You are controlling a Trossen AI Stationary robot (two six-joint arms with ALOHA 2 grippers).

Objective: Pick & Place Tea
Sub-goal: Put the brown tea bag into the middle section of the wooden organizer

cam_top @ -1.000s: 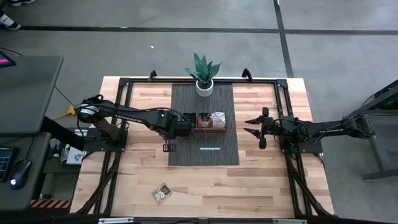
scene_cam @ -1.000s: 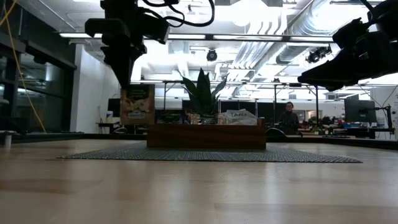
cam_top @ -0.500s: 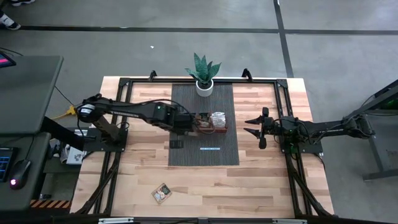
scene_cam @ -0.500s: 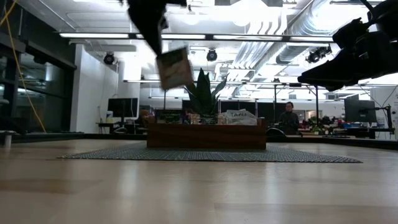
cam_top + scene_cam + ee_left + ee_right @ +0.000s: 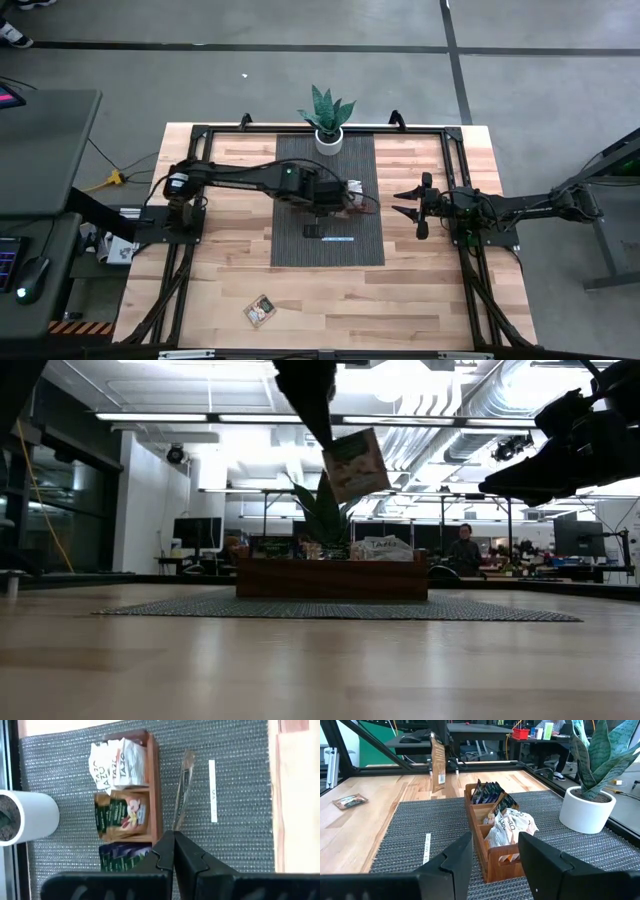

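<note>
My left gripper [image 5: 322, 203] is shut on a tea packet [image 5: 355, 463] above the dark mat [image 5: 300, 250], just on the near side of the brown wooden tray [image 5: 352, 208]. The packet shows edge-on in the left wrist view [image 5: 182, 790] and farther off in the right wrist view [image 5: 438, 767]. The tray [image 5: 156, 785] holds dark, green-and-orange and whitish packets standing in its three compartments. My right gripper [image 5: 405, 203] is open and empty at the table's right, level with the tray. Another packet [image 5: 260, 311] lies flat on the wood near the front edge. My left gripper pinches the packet at its top edge [image 5: 176, 822] between its two fingers, which point down from above. The packet hangs below the fingertips [image 5: 322, 432], tilted, clear of the mat and the tray.
A potted green plant [image 5: 328, 118] stands on the mat's far end behind the tray. A white strip [image 5: 338, 239] lies on the mat near the tray. Black frame rails [image 5: 200, 160] run along the table's sides. Bare wood lies toward the near edge.
My left gripper has gone up and toward the table's right edge, from the mat's left side to a spot in front of the tray. The packet has gone with it, lifted higher and swung to a tilt. The right arm has kept still.
</note>
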